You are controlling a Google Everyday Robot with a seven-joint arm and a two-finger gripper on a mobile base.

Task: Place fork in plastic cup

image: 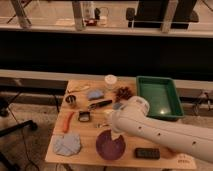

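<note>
My white arm reaches in from the lower right. Its gripper (115, 133) hangs at the arm's end, over the far rim of the purple bowl (109, 146), and most of it is hidden by the arm. A thin silvery fork (103, 125) seems to lie on the table just left of the gripper. The light-blue plastic cup (95, 93) stands just behind the gripper, close beside it, partly hidden by the arm.
The wooden table (90, 156) also holds a white lidded jar (110, 80), a small dark metal cup (71, 99), a black-handled utensil (100, 104), an orange tool (67, 121), a blue cloth (67, 144), a black block (146, 153) and a green tray (160, 96).
</note>
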